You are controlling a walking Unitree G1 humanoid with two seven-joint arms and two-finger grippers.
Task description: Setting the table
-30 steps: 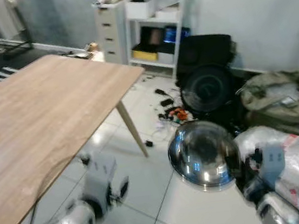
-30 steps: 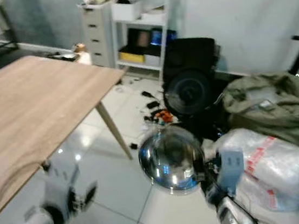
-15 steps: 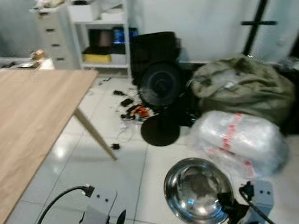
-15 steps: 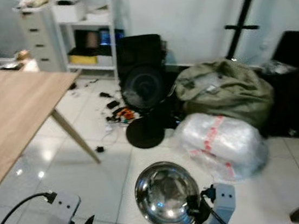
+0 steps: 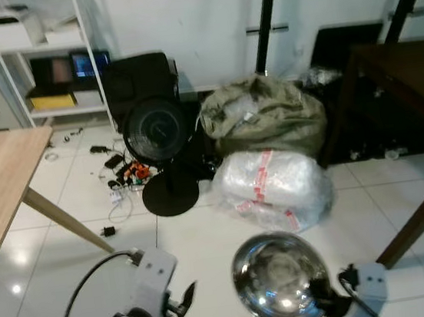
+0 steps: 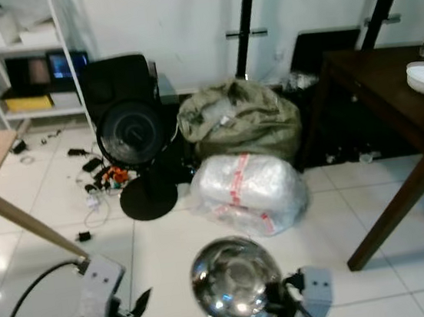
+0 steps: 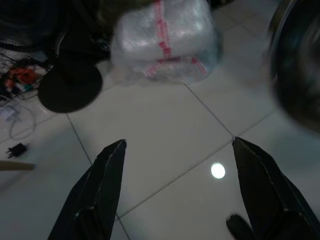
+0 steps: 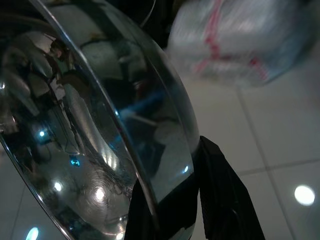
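One shiny round stainless-steel bowl is held low over the white tiled floor, pinched at its rim by the right gripper, presumably for carrying tableward, while the left gripper hangs spread apart and unloaded.

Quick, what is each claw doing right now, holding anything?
Left claw: open, holding nothing, over the white floor.
Right claw: shut on the rim of the steel bowl.
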